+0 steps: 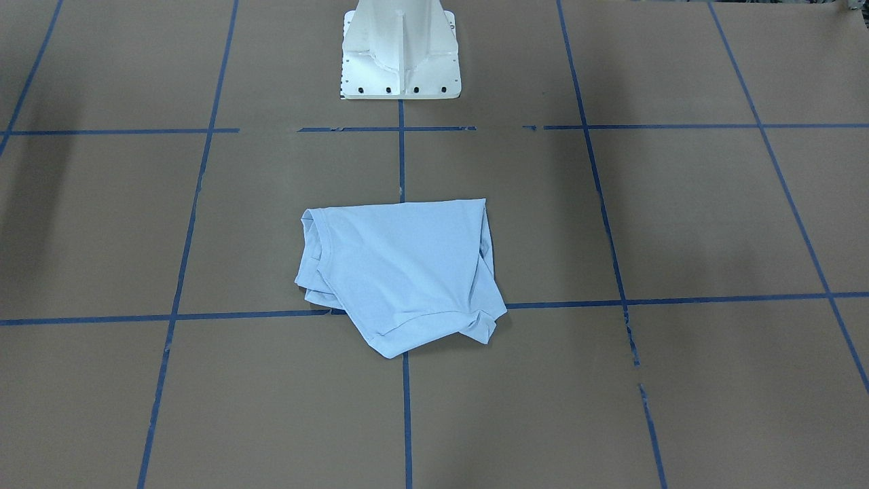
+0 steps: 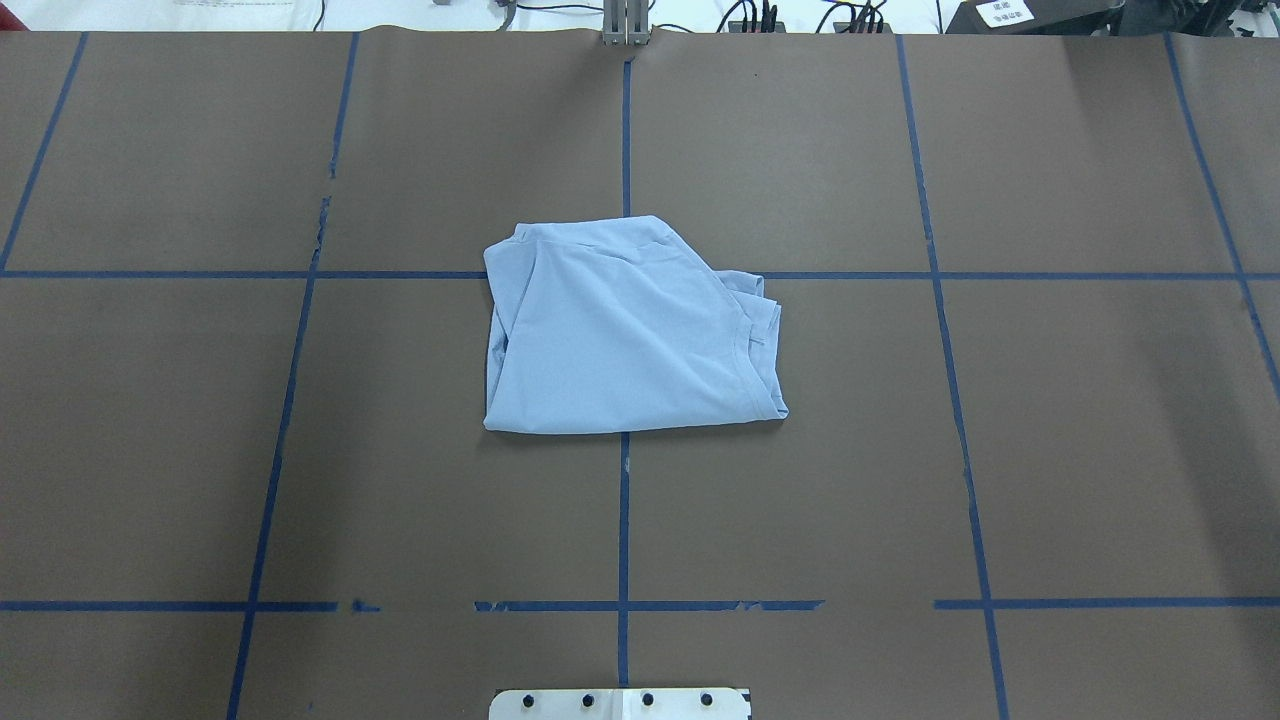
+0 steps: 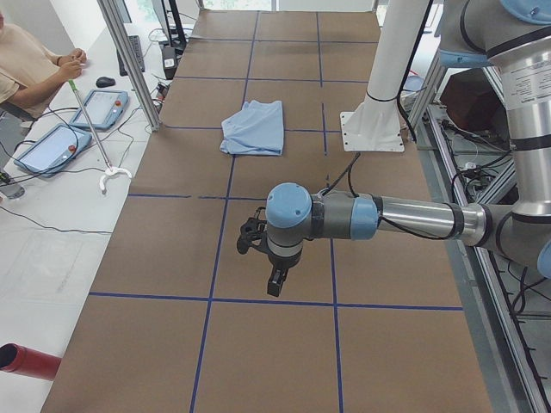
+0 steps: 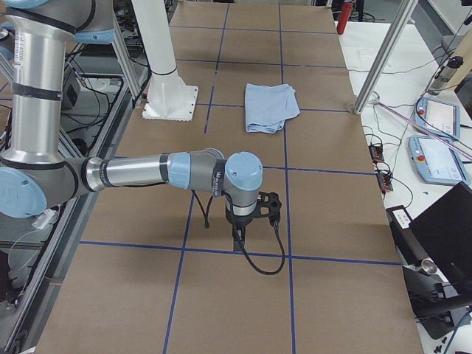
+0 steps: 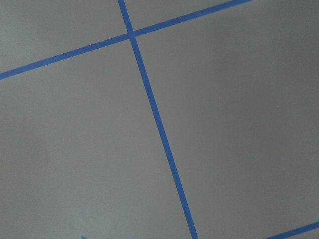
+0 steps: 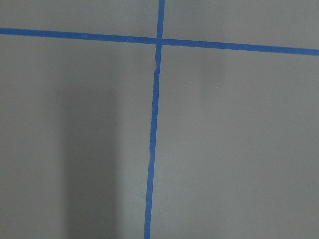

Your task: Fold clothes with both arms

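The clothes are one light blue T-shirt [image 1: 400, 272] lying folded into a rough rectangle at the table's centre, across a blue tape crossing; it also shows from overhead [image 2: 625, 335] and in both side views [image 3: 255, 127] [image 4: 269, 107]. Nothing touches it. My left gripper [image 3: 274, 288] hangs high over the brown table far from the shirt, towards the table's left end. My right gripper [image 4: 238, 230] hangs the same way towards the right end. I cannot tell whether either gripper is open or shut. Both wrist views show only brown paper and blue tape lines.
The white pedestal base [image 1: 400, 54] stands behind the shirt. A person [image 3: 26, 64] sits at a side bench with tablets [image 3: 103, 107] and cables. A red cylinder [image 3: 30, 361] lies off the table's near corner. Metal posts [image 4: 380, 63] stand along the operators' edge.
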{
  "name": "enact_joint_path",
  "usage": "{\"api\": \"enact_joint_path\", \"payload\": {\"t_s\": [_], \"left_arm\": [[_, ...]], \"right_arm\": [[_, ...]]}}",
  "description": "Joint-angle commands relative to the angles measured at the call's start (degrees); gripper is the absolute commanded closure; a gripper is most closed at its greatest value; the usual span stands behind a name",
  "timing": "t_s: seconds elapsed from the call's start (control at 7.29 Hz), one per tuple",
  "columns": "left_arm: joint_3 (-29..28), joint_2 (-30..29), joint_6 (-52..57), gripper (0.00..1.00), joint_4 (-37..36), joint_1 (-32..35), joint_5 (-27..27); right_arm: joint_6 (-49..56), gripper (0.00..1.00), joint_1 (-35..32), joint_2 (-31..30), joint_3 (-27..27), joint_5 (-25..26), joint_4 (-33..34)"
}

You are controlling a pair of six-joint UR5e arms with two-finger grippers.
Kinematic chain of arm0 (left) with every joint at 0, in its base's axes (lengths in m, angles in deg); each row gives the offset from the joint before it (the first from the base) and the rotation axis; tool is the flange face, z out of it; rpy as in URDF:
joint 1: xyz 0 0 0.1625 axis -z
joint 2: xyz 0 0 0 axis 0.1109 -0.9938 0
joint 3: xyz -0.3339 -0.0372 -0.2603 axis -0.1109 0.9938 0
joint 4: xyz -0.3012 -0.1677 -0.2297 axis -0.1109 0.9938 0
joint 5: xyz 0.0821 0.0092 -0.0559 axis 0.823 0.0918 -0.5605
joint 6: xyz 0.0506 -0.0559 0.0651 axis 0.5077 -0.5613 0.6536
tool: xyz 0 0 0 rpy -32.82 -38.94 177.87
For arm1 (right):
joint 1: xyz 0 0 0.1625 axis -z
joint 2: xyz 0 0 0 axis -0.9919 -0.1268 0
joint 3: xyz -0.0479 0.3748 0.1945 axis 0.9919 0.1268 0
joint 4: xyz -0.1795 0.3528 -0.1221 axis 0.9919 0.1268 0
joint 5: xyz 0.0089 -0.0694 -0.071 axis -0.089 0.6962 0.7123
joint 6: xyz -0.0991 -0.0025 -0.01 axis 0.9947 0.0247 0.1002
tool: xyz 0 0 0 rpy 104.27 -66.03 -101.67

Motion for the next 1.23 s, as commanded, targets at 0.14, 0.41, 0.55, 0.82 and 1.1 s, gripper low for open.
{"api": "enact_joint_path", "payload": {"t_s": [0.14,0.41,0.55,0.82,1.1], "left_arm": [[-0.1,0.0,0.1,0.00,0.0,0.5,0.0],[-0.1,0.1,0.1,0.00,0.0,0.6,0.1],[-0.1,0.4,0.1,0.00,0.0,0.6,0.1],[-0.1,0.6,0.2,0.00,0.0,0.6,0.2],[-0.3,0.6,0.2,0.00,0.0,0.6,0.2]], "right_arm": [[0.0,0.00,0.0,0.0,-0.3,-0.1,-1.2],[0.0,0.00,0.0,-0.1,-0.4,-0.1,-1.5],[0.0,0.00,0.0,-0.1,-0.4,-0.1,-1.5],[0.0,0.00,0.0,-0.1,-0.4,-0.1,-1.5],[0.0,0.00,0.0,-0.3,-0.4,-0.1,-1.5]]}}
